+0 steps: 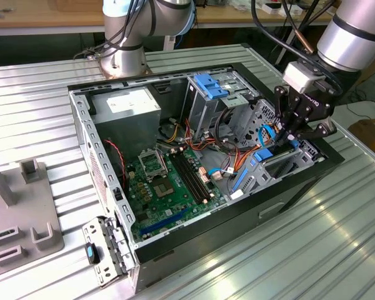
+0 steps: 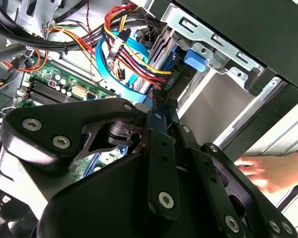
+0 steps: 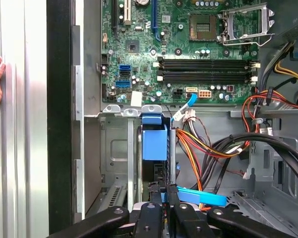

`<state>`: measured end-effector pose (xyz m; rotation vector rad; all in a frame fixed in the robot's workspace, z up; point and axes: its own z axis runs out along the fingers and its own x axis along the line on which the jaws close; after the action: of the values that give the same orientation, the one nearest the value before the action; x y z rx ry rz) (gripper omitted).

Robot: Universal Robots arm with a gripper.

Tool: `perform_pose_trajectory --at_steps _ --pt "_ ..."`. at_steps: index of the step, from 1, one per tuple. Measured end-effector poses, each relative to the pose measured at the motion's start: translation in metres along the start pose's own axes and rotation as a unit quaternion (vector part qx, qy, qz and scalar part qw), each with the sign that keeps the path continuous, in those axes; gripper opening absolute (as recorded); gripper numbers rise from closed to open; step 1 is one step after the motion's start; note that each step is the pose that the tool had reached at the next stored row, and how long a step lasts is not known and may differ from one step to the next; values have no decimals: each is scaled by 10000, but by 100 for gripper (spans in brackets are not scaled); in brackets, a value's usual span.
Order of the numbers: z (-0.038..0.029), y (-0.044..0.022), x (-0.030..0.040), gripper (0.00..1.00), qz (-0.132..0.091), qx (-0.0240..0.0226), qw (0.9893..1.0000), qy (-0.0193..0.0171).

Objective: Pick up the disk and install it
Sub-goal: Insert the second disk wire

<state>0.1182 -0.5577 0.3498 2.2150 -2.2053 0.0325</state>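
Black gripper (image 3: 161,196) fingers pressed close together, clamped on the edge of the disk (image 3: 154,144), held upright with its blue rail uppermost in the drive bay of the computer case (image 1: 300,181). Seen in the exterior view, left to right: grey fixture (image 1: 15,215) on the ribbed table (image 1: 337,250), power supply (image 1: 126,111), motherboard (image 1: 169,187), then gripper (image 1: 295,139) at the case's far corner. Hand (image 2: 268,171) resting just outside the case wall.

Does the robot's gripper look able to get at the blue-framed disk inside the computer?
Probably yes: the gripper is right at the disk, jaws seemingly closed on its edge, and the cables lie beside it, not between.
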Motion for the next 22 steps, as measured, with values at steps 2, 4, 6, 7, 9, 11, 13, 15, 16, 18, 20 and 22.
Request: perform_pose_trajectory --at_steps 2,4,6,7,9,11,13,15,16,18,20,22 --pt "7 0 0 16 0 1 10000 1" --pt "8 0 0 16 0 1 10000 0" --pt "10 1 0 16 1 22 10000 -2" --pt "10 1 0 16 0 25 10000 -1" --pt "9 4 0 16 1 32 10000 -1" --pt "15 9 0 16 2 58 10000 0" --pt "16 9 0 16 1 59 10000 0" --pt "43 10 0 16 2 72 10000 -1" --pt "59 10 0 16 2 82 10000 2" --pt "82 11 2 16 2 92 10000 5" --pt "98 11 2 16 2 96 10000 1" --pt "102 11 2 16 2 96 10000 0"
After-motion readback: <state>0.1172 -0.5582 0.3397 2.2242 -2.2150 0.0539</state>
